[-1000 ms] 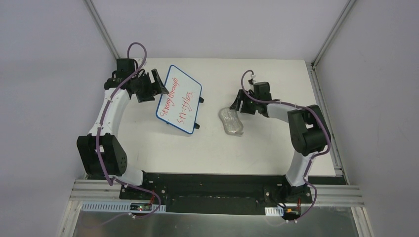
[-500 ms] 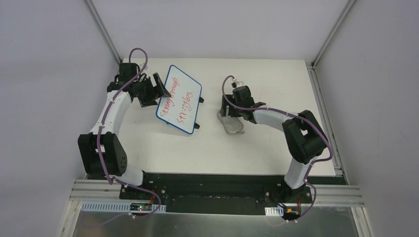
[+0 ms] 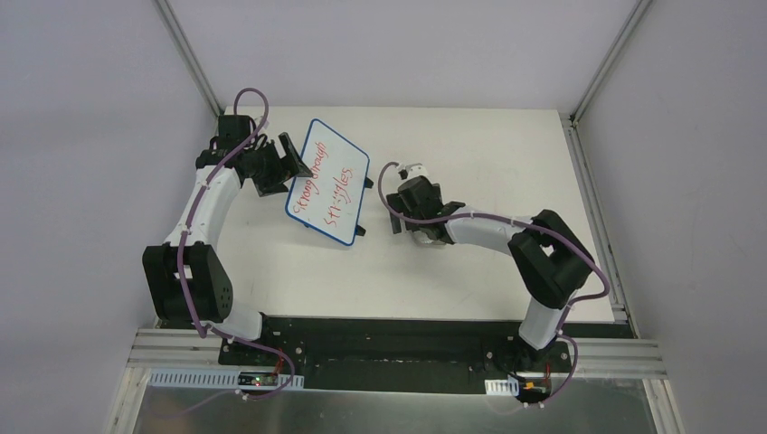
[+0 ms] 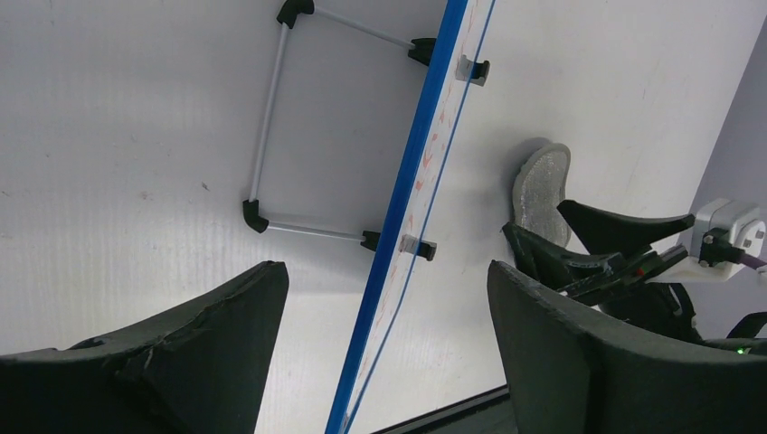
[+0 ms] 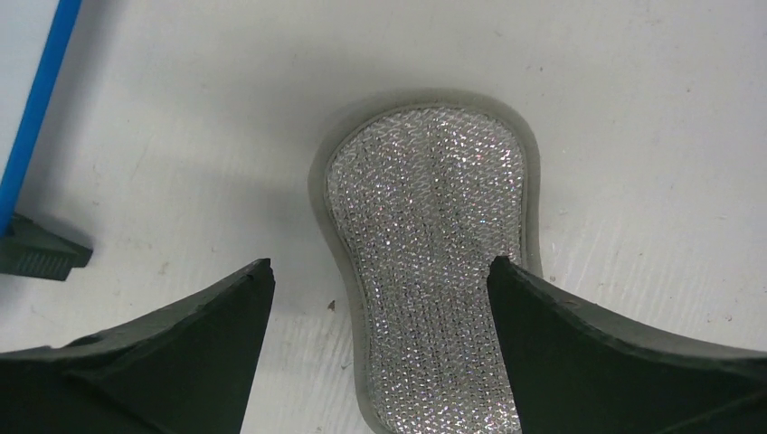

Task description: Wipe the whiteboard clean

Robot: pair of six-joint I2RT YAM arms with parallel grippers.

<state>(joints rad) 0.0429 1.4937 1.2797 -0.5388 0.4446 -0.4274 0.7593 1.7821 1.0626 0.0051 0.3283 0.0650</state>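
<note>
Board: the whiteboard (image 3: 327, 181) is standing propped at a tilt on the left-centre part of the table (image 3: 506, 145), with its written face leaning upward.
Writing: 2 lines of red handwriting are running along the board's face.
Rim: a blue rim is framing the board. In the left wrist view it is showing edge-on, running diagonally between the 2 fingers.
Stand (image 4: 267, 127): a thin metal wire frame with black feet is resting on the table behind the board.
Left gripper (image 3: 285, 167): it is hovering just beside the board's left long edge. Its jaws are standing spread wide and are holding nothing.
Pad (image 5: 430, 244): a silvery, glittering pad with a grey rim and a narrowed waist is lying flat on the table. It is sitting to the right of the board and apart from it.
Right gripper (image 5: 380, 267): it is pointing down over the pad. Its jaws are standing spread wide, 1 finger on each side of the pad, and are gripping nothing.
Contact: I cannot tell whether the right fingertips are touching the pad or the table.
</note>
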